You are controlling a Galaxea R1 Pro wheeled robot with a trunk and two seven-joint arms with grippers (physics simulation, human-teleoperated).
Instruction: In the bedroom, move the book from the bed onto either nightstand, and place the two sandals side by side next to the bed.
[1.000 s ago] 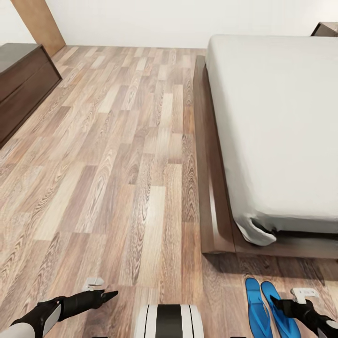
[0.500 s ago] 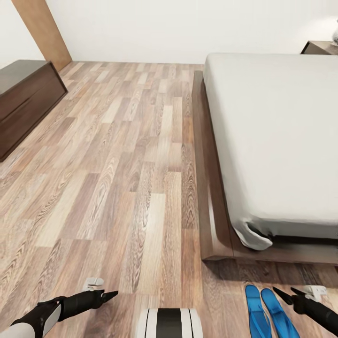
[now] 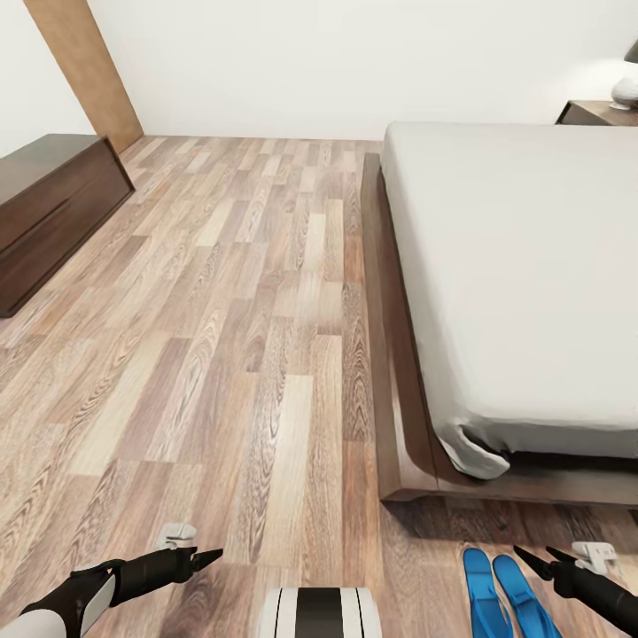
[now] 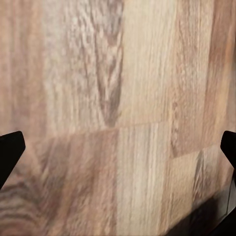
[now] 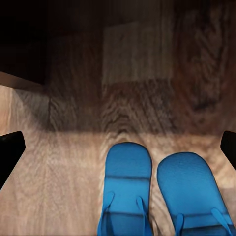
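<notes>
Two bright blue sandals [image 3: 483,594] [image 3: 525,601] lie side by side on the plank floor, just off the bed's foot corner. In the right wrist view they fill the lower middle, left one [image 5: 127,182] and right one [image 5: 189,191] nearly touching. My right gripper [image 3: 537,556] hovers open by the right sandal's toe, holding nothing. My left gripper [image 3: 209,556] hangs open over bare floor. The bed [image 3: 532,266] has a dark frame and an off-white mattress. A nightstand [image 3: 592,112] stands beyond its far corner. The book is out of view.
A long dark dresser [image 3: 49,208] runs along the left wall, with a light wooden panel [image 3: 84,71] behind it. A wide strip of wood floor [image 3: 248,310] lies between dresser and bed. A white lamp base [image 3: 626,89] rests on the nightstand. My base [image 3: 319,613] shows at the bottom.
The head camera has tilted up, bringing in more wall and the nightstand. My right gripper has come off the right sandal, spread its fingers and now sits beside its toe. The left arm is still.
</notes>
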